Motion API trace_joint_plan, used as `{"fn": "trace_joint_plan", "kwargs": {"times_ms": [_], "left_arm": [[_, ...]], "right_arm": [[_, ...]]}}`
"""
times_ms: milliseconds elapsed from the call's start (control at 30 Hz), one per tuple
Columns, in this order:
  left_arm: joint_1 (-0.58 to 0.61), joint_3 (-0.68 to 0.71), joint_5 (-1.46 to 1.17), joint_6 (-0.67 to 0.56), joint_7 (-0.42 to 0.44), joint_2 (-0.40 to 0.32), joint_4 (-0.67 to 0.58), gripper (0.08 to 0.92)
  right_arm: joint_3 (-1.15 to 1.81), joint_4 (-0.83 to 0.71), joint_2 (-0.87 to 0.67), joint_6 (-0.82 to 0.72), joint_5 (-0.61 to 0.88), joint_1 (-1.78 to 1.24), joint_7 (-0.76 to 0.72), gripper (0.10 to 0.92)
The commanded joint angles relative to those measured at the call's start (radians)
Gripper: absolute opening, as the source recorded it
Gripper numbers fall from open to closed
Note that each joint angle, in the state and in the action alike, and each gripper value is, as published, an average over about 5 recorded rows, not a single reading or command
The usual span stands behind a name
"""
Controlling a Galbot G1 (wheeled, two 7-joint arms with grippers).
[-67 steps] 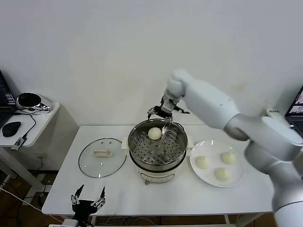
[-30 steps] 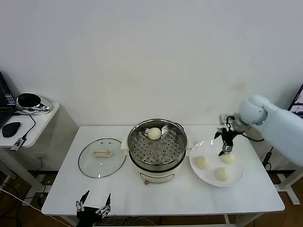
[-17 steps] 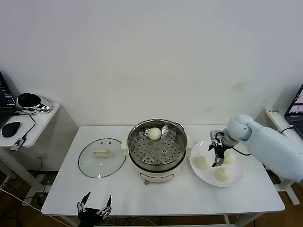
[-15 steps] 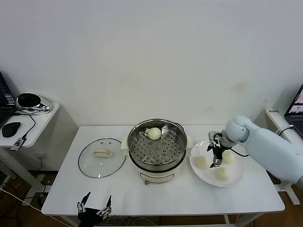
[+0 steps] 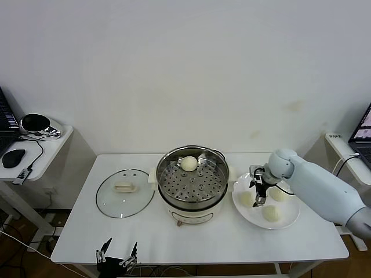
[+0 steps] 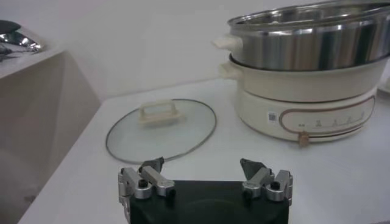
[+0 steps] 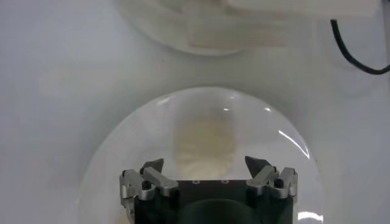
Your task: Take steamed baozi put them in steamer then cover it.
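Observation:
The steel steamer [image 5: 192,184] on its white base stands mid-table with one cream baozi [image 5: 189,163] on its perforated tray. Three more baozi lie on a white plate [image 5: 287,218] to its right: one at the left [image 5: 247,198], one at the back [image 5: 281,193], one at the front [image 5: 271,212]. My right gripper [image 5: 258,193] is open and hovers over the left baozi, which shows between the fingertips in the right wrist view [image 7: 204,146]. The glass cover [image 5: 125,192] lies flat left of the steamer. My left gripper [image 5: 116,256] is open and parked at the table's front edge.
The left wrist view shows the cover [image 6: 161,127] and the steamer [image 6: 304,70] ahead on the white table. A side table [image 5: 35,147] with a mouse and a shiny object stands at far left. A black cable [image 7: 356,52] runs by the plate.
My right arm left the steamer, where it dropped one baozi, swung right over the plate, then moved left and down over the left baozi. The left arm shifted slightly.

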Motion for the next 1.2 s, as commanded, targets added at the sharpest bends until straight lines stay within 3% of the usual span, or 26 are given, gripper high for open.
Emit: {"fn": "trace_joint_plan", "kwargs": {"times_ms": [33,867,1200], "left_arm": [[0.001,0.001,0.001,0.000,0.000,-0.001,0.007,0.823],[0.003,0.000,0.001,-0.001,-0.002,-0.006,0.013,0.823],[0.003,0.003,0.001,-0.001,-0.003,-0.011,0.009,0.823]], "right_arm": [[0.025,-0.039,0.026,0.009,-0.030,-0.017,0.008,0.823],[0.028,-0.046,0.037,0.015,-0.024,-0.020,-0.001,0.815],[0.031,-0.031,0.028,0.012,-0.014,-0.019,-0.003,0.559]]}}
